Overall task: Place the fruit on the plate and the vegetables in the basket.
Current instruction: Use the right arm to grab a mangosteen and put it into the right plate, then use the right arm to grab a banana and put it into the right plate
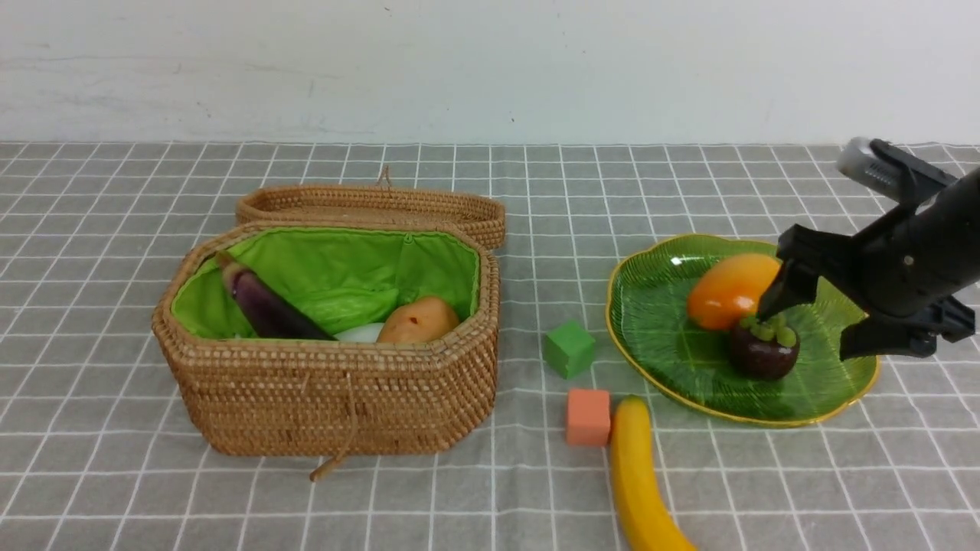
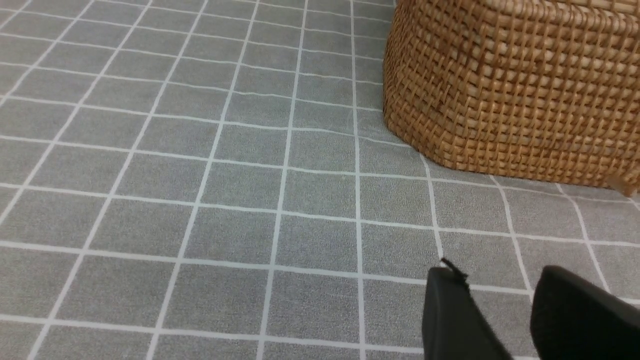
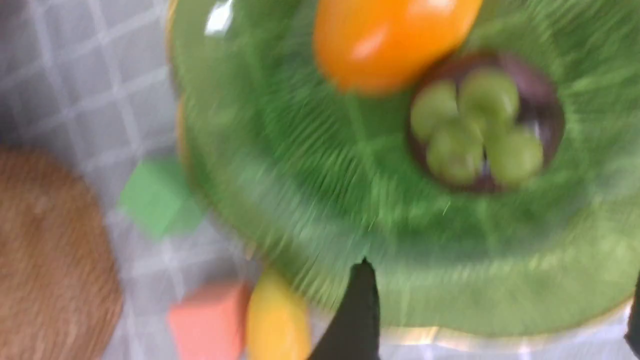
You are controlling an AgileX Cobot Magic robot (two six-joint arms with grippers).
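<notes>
Banana [image 1: 641, 478]: nearest to us in the front view, lying on the cloth just outside the plate, its far tip touching the orange cube [image 1: 588, 416]
Plate [image 1: 658, 337]: we see the mango [image 1: 731, 290] and the mangosteen [image 1: 764, 346] resting in it, touching each other
Basket [image 1: 329, 398]: lid folded back, green lining showing; inside we make out the eggplant [image 1: 268, 302] leaning against the left wall, the potato [image 1: 417, 320], a sliver of the white radish [image 1: 361, 333] and a pale green shape behind them that may be the gourd
Green cube [image 1: 570, 348]: on the cloth between basket and plate
Right gripper [image 1: 815, 325]: over the plate, jaws spread wide and holding nothing
Left gripper [image 2: 505, 320]: we see it only in its own wrist view, low over bare cloth near the basket wall, a narrow gap between its fingers and nothing in it
Right wrist view: blurred, yet it gives us the mangosteen's green sepals from above, which the front view shows only side-on
Left wrist view: shows us the basket's outer weave close up, none of its contents
</notes>
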